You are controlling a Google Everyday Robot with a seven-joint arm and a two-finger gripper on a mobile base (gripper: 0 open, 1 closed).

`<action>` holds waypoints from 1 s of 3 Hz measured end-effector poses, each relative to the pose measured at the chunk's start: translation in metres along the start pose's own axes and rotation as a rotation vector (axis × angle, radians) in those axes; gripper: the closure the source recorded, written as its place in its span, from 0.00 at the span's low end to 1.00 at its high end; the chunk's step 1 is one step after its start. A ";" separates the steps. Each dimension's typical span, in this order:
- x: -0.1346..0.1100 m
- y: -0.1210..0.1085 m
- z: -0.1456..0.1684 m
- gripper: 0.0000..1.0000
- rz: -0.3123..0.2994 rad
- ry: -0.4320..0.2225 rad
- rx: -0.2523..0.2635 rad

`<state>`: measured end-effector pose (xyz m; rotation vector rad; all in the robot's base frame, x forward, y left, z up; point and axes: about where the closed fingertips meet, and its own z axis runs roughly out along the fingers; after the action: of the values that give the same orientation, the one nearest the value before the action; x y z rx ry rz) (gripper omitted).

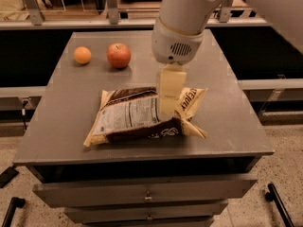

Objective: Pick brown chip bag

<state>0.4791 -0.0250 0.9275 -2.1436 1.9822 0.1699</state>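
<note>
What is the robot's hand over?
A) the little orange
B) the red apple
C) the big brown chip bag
C: the cream-coloured gripper is over the right half of the large crinkly dark-brown chip bag, away from the round red apple and small orange fruit.

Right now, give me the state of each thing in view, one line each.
brown chip bag: lying flat on the table, label side up.
gripper: down over the bag's right half.
apple: upright at the back, apart from the bag.
orange: left of the apple, not touching it.
drawers: top one partly open.
</note>
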 end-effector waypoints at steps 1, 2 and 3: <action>0.002 0.009 0.028 0.00 0.012 0.027 -0.052; 0.007 0.024 0.062 0.00 0.040 0.033 -0.142; 0.011 0.033 0.081 0.19 0.065 0.029 -0.194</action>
<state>0.4521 -0.0188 0.8439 -2.2081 2.1334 0.3576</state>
